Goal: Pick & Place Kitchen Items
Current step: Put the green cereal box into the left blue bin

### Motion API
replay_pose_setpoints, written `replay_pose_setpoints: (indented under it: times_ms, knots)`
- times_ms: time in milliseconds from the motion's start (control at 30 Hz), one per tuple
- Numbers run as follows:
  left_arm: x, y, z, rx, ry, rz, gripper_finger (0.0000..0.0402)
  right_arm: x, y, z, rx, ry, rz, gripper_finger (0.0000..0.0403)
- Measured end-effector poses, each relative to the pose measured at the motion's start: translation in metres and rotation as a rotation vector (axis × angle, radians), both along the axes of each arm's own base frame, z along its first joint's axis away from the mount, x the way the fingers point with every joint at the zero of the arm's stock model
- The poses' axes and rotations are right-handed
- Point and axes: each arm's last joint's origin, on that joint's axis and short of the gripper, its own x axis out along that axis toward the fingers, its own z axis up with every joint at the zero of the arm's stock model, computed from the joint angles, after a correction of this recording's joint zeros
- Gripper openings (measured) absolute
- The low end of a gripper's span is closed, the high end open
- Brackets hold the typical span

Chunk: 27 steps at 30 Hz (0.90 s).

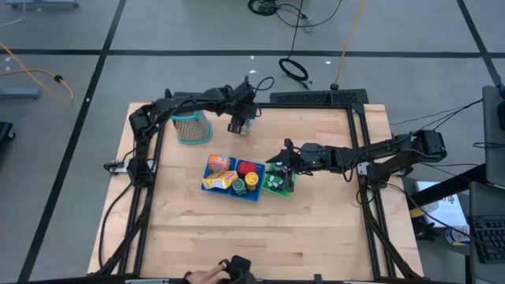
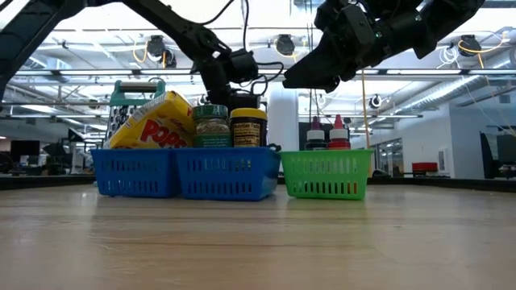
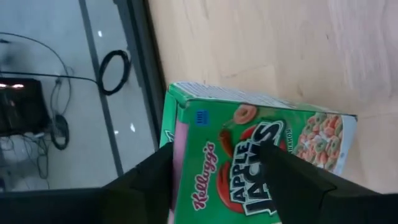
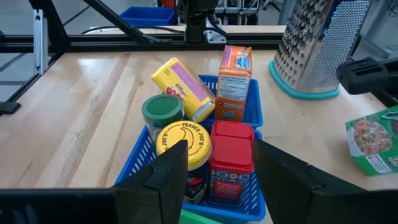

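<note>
My left gripper (image 1: 239, 120) is at the table's far middle, next to the grater, closing on a green cereal carton (image 3: 261, 149). That carton also shows in the right wrist view (image 4: 373, 146). My right gripper (image 4: 221, 149) is open and hovers over the green tray (image 1: 278, 183) beside the blue tray (image 1: 233, 180). The blue tray holds a yellow box (image 4: 183, 87), an orange packet (image 4: 235, 81), a red can (image 4: 231, 162), a green-lidded jar (image 4: 161, 111) and a yellow-lidded jar (image 4: 183, 140). Two red-capped bottles (image 2: 326, 133) stand in the green tray. My left gripper is closing on the green carton with its two fingers. One finger (image 3: 283, 174) lies over the printed front face (image 3: 249, 155). The other (image 3: 149, 183) sits beyond the pink narrow side (image 3: 180, 155), where any contact is hidden. Whether the carton is lifted or rests on the table, I cannot tell.
The metal grater with a teal base (image 1: 192, 126) stands on the table just left of my left gripper. A person's hand (image 1: 209, 276) shows at the near edge. Bare wood stretches across the near half (image 1: 252, 237) and the table's right side.
</note>
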Motion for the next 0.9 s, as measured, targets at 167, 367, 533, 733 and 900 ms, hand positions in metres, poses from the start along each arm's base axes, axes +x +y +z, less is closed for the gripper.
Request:
replay_pose_setpoints:
  times_ms: [167, 367, 533, 733, 900]
  knots:
    - [-0.003, -0.005, 0.009, 0.023, 0.006, 0.035, 0.0114, 0.000, 0.000, 0.000, -0.009, 0.002, 0.002, 0.0171]
    - [-0.008, -0.015, 0.033, 0.046, -0.048, 0.036, 0.0016, 0.000, 0.000, 0.000, -0.010, 0.004, 0.003, 0.0171]
    - [-0.015, -0.029, 0.054, 0.030, -0.087, 0.083, 0.0006, 0.000, 0.000, -0.001, -0.008, 0.013, 0.003, 0.0171]
    - [-0.024, -0.057, 0.075, -0.012, -0.087, 0.113, 0.0004, -0.001, 0.000, -0.002, -0.003, 0.023, 0.001, 0.0171]
    - [-0.029, -0.086, 0.089, -0.053, -0.090, 0.142, 0.0003, -0.001, 0.000, -0.003, 0.004, 0.031, -0.002, 0.0171]
